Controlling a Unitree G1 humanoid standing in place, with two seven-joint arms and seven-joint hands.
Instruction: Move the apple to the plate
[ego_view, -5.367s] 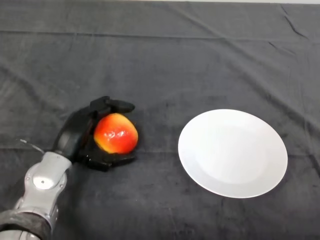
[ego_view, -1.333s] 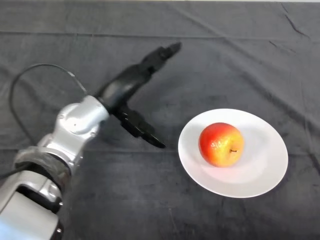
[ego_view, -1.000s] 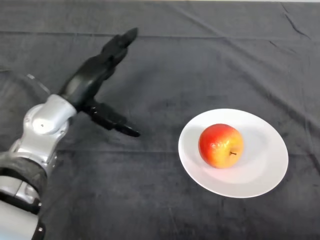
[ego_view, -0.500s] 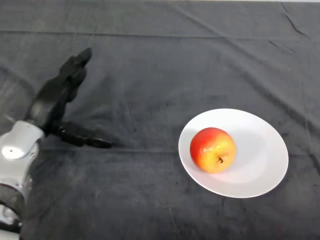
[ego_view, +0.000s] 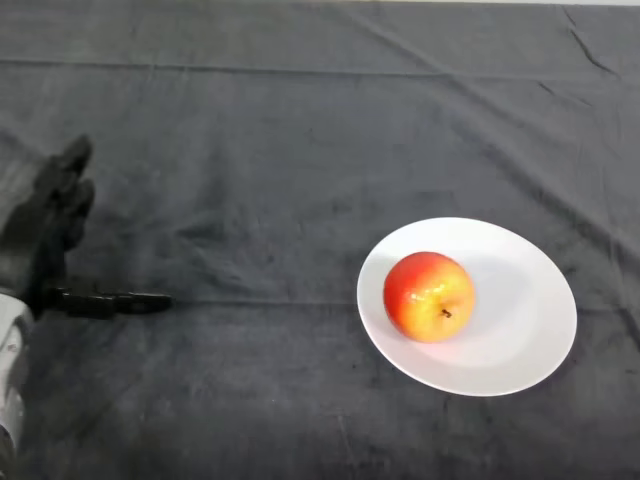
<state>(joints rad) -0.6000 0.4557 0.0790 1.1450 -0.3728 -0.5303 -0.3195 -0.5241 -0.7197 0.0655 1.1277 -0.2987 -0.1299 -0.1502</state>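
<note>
A red and yellow apple (ego_view: 428, 296) lies on the left half of a white plate (ego_view: 520, 310) at the right of the table. My left hand (ego_view: 40, 240) is at the far left edge of the view, far from the plate. Its fingers are straight, the thumb sticks out to the right, and it holds nothing.
A dark wrinkled cloth (ego_view: 300, 130) covers the whole table.
My left hand let go of the apple on the plate and has drawn back to the far left, open. The apple rocked a little on the plate.
</note>
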